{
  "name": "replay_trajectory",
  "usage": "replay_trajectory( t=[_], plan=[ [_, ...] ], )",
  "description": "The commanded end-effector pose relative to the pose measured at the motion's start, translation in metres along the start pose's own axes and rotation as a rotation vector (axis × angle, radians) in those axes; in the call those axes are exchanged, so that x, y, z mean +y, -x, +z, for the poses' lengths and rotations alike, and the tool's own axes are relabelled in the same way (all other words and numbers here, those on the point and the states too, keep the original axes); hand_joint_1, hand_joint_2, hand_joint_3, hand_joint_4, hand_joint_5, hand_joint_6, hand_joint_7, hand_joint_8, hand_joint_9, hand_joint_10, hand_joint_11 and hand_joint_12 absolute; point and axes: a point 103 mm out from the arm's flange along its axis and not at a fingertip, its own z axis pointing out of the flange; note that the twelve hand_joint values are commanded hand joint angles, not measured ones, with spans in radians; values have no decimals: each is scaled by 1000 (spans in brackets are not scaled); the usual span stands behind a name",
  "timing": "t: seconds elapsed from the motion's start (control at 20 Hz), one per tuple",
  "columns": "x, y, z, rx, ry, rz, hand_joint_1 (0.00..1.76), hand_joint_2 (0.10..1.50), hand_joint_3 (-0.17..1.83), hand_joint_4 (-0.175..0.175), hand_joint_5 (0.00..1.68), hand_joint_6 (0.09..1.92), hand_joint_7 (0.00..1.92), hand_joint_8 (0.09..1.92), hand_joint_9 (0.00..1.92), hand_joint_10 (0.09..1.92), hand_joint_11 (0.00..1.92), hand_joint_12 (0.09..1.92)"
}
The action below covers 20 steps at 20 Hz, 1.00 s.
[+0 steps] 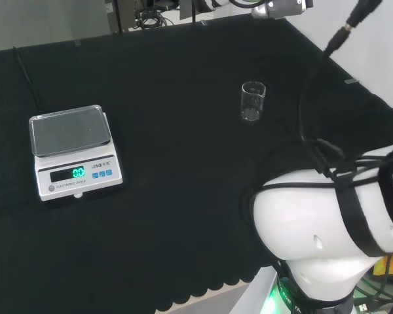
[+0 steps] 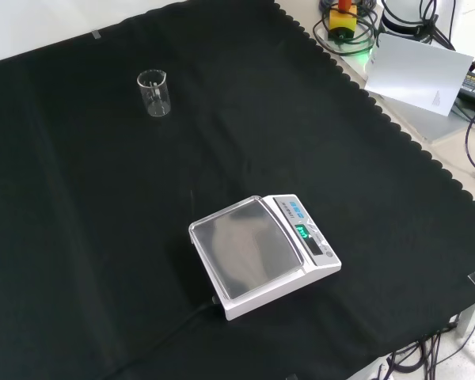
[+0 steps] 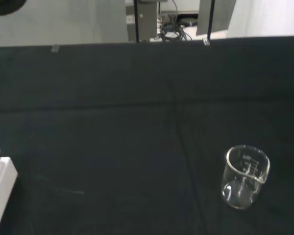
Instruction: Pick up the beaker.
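Observation:
A small clear glass beaker [image 1: 253, 101] stands upright and alone on the black cloth, right of centre and fairly far off in the head view. The front view has the beaker [image 2: 154, 93] near the cloth's upper left. Seen from the wrist, the beaker [image 3: 246, 176] is some way off, printed marks visible on its wall, and it looks empty. Nothing touches it.
A white digital scale [image 1: 75, 150] with a grey pan and lit display sits at the left in the head view; the scale [image 2: 261, 253] is at lower centre in the front view. The arm's white link [image 1: 327, 222] and black cables [image 1: 314, 131] stand at the head view's right.

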Motion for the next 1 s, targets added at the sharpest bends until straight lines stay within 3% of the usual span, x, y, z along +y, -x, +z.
replay_trajectory(
  t=[0.05,0.75,1.0],
  plan=[
    [74,59,87,45,-127,100,601,640,301,-23,128,87,29,743,162,841,0,1383],
    [126,106,177,102,-245,157,602,645,290,-24,117,87,25,737,155,844,0,1356],
    [130,112,211,150,-166,176,598,648,279,-23,111,87,3,724,140,845,0,1325]
  ],
)
